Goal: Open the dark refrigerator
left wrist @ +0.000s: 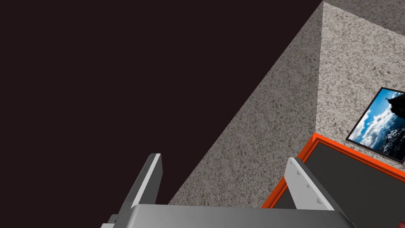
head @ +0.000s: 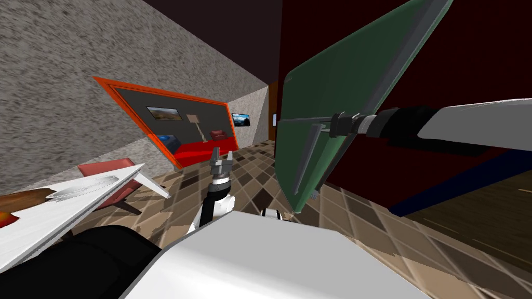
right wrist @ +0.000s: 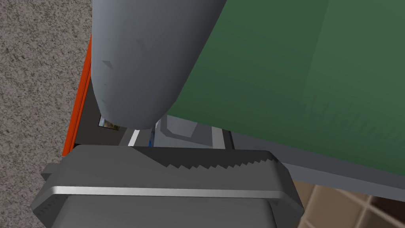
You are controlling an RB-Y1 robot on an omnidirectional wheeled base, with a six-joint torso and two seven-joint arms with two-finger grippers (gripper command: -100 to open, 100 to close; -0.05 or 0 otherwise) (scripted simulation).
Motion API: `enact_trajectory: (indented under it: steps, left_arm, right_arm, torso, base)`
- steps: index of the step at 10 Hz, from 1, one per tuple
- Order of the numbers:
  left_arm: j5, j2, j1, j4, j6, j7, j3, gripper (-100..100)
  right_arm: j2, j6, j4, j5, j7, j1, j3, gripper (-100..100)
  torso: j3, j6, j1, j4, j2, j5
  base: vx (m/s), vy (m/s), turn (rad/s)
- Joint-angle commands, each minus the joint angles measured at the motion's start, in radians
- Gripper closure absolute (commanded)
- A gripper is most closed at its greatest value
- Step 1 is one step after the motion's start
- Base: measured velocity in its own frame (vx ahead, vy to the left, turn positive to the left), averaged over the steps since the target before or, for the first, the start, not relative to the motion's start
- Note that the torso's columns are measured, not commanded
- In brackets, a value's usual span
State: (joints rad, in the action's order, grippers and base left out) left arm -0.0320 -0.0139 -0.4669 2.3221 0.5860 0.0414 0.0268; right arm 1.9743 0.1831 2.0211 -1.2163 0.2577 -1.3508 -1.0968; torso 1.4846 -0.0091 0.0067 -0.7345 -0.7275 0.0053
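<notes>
The right gripper (head: 325, 124) (right wrist: 176, 137) sits at the upper end of the grey handle (head: 306, 155) (right wrist: 134, 59) on the refrigerator door (head: 358, 83) (right wrist: 300, 71); its fingers are drawn in to a narrow gap, with the handle's grey mount between them and the rounded bar passing close over the gripper's body; the right forearm reaches in to the door from the robot's right side. The door is a green panel standing swung out from the refrigerator (head: 467, 57), whose dark red body shows behind the door.

The left gripper (head: 222, 154) (left wrist: 224, 159) stands to the left of the door, well apart from it, pointing upward over the brown tiled floor (head: 260, 179); its fingers are spread wide and hold nothing. Farther left of the door, past the left gripper, an orange-framed opening (head: 156, 106) is set in a speckled grey wall (head: 62, 78); nearer the robot on that side stand a red chair (head: 111, 168) and a white table (head: 57, 223).
</notes>
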Motion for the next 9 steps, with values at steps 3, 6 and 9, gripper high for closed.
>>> enact_trajectory:
  steps: [3, 6, 9]
  left_arm:
    - [0.000, 0.000, 0.000, 0.000, 0.000, 0.000, 0.000, 0]
    - [0.000, 0.000, 0.000, 0.000, 0.000, 0.000, 0.000, 0]
    - [0.000, 0.000, -0.001, 0.000, 0.000, 0.000, 0.000, 0]
  right_arm:
    - [0.126, -0.057, 0.046, -0.062, 0.002, -0.044, -0.103, 100]
    - [0.174, -0.074, 0.063, -0.084, -0.001, -0.056, -0.137, 100]
    - [0.209, -0.068, 0.106, -0.079, -0.043, -0.072, -0.119, 100]
  torso:
    - [-0.003, 0.003, 0.000, 0.000, -0.002, -0.001]
    - [-0.009, 0.007, -0.005, -0.001, -0.009, -0.004]
    - [-0.009, 0.011, -0.009, -0.006, -0.009, -0.004]
  base:
    - [0.021, 0.329, -0.103]
    - [0.009, 0.319, -0.072]
    - [0.114, 0.139, -0.207]
